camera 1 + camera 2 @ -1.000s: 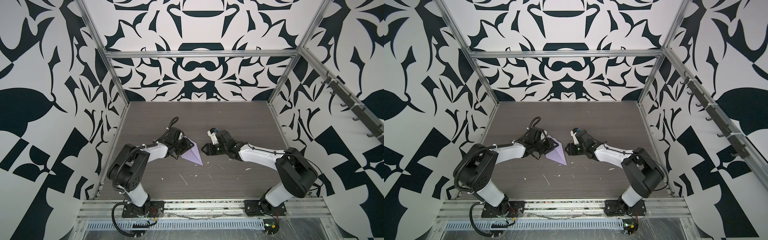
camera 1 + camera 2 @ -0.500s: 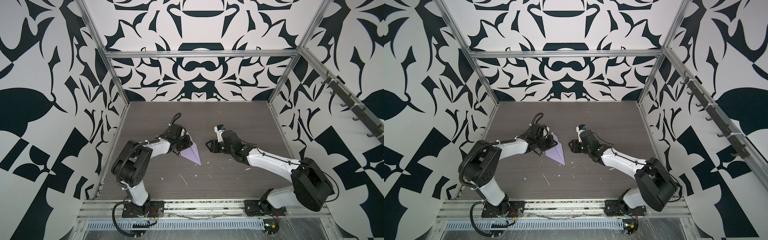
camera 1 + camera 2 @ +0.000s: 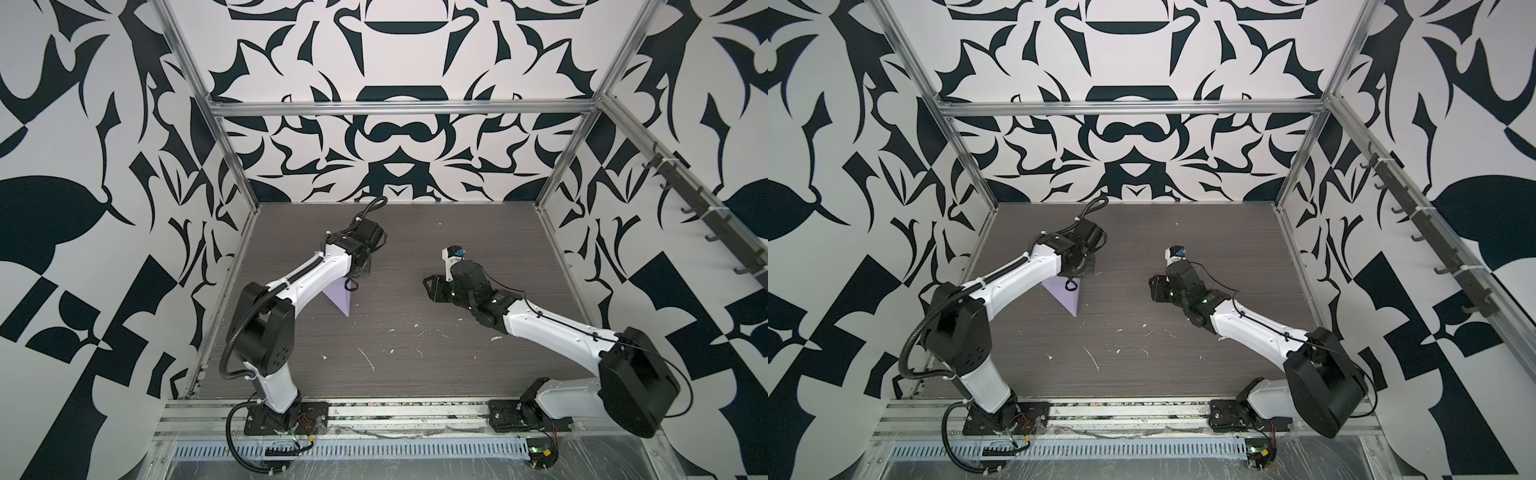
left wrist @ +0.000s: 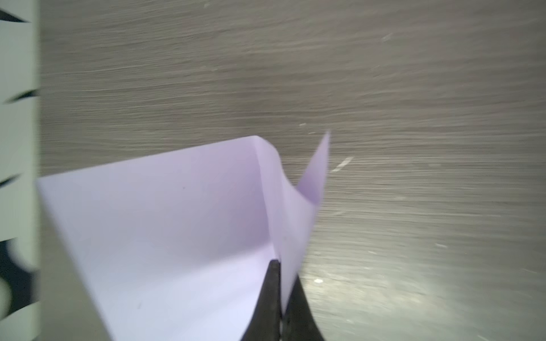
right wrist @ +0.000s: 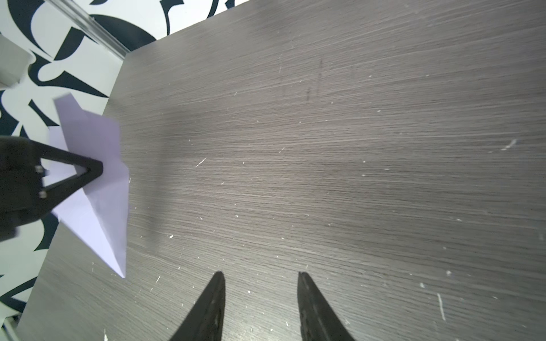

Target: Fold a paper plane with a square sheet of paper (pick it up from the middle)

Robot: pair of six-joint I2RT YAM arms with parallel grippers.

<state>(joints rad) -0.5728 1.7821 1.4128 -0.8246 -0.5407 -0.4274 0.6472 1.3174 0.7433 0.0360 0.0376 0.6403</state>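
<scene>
Left gripper farther left with paper plane, half behind left arm.

left gripper pinches paper plane; right gripper well apart

we find open bench between the left claw and right claw; only the paper plane, pinched in the left claw, obstructs the left side.
</scene>
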